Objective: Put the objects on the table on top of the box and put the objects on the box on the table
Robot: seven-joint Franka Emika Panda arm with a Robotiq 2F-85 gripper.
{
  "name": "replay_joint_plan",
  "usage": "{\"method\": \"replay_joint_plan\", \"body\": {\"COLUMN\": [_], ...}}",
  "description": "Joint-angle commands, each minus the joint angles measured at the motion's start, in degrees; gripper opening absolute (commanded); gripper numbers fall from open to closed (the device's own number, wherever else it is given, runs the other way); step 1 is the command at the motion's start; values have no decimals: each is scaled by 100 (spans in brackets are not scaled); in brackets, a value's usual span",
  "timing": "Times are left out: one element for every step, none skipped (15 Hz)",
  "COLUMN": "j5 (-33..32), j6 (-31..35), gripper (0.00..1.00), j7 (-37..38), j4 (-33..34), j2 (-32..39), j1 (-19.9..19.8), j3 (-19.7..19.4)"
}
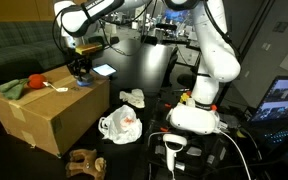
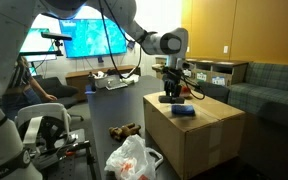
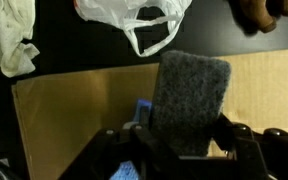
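Observation:
The big brown cardboard box fills the lower half of the wrist view. My gripper hangs just above its top, shut on a dark grey sponge-like block that lies flat between the jaws. A small blue object lies on the box beside the block. Farther along the box top are a red-orange item, a green cloth and a white utensil. The dark table runs beyond the box edge.
On the dark surface past the box lie a white plastic bag, a crumpled white cloth and a brown object. The robot base stands nearby; a sofa is behind the box.

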Motion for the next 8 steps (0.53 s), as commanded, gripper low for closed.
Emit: {"method": "replay_joint_plan", "body": {"j5": [174, 195, 230, 287, 350, 420, 493, 562], "j6": [465, 555, 643, 744, 837, 927, 1013, 1117], "gripper": [34, 34, 34, 34, 34, 34, 34, 34], "j7": [-359, -390, -440, -481, -513, -541, -600, -626], "j4": [-1411, -1705, -2003, -2315, -2622, -2929, -3257, -3573], "j2": [-943, -1107, -1287, -1467, -1648, -1828, -2024, -2201], "j1": [-125, -120, -125, -127, -122, -116, -114, -102], "j3": [221, 255, 292, 334, 377, 418, 466, 512]}}
